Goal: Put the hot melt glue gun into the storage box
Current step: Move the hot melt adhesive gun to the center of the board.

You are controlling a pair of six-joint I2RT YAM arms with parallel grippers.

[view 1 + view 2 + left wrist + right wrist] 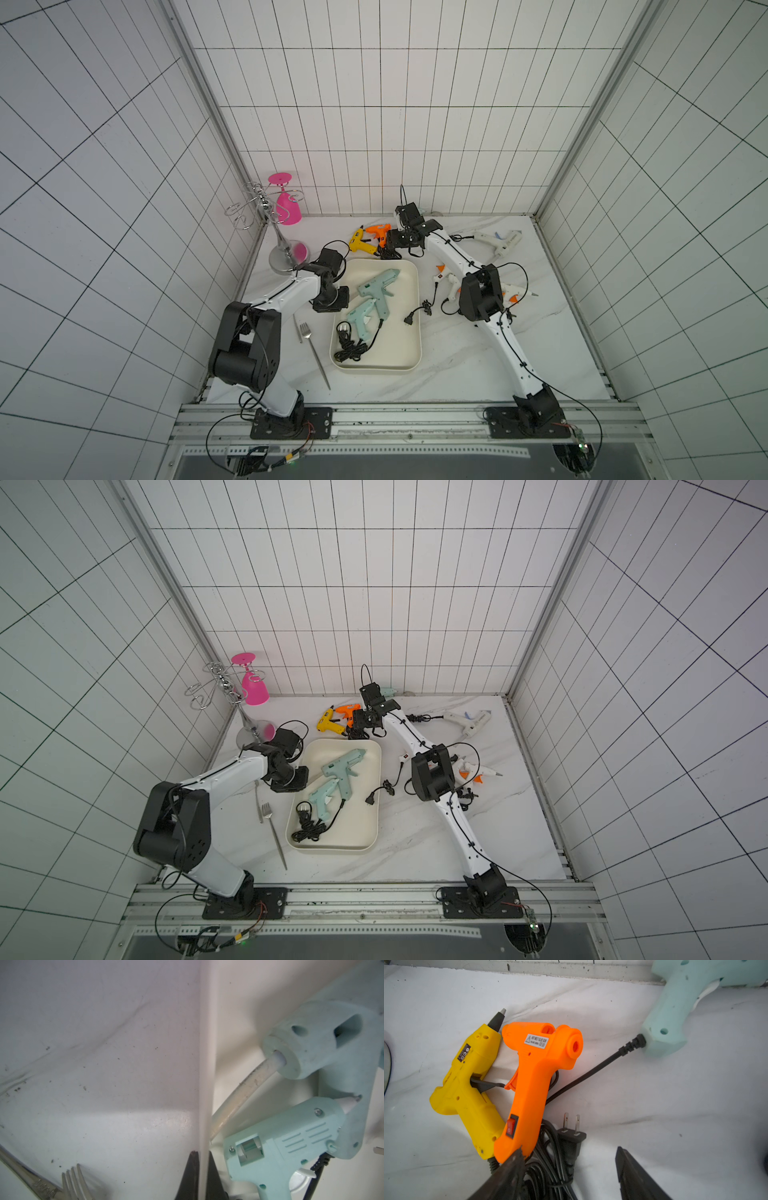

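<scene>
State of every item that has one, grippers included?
storage box: holds large mint glue gun, small mint glue gun
orange glue gun: on table, outside box
yellow glue gun: beside it, outside box
pink glass: hanging upside down on rack
left gripper: shut on storage box wall
right gripper: open, above bundled cords

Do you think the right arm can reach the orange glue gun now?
Probably yes: the right gripper hangs open by the orange glue gun, which lies uncovered, though the yellow glue gun touches it.

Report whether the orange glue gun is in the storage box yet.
Out. The orange glue gun lies on the table, beyond the storage box.
</scene>
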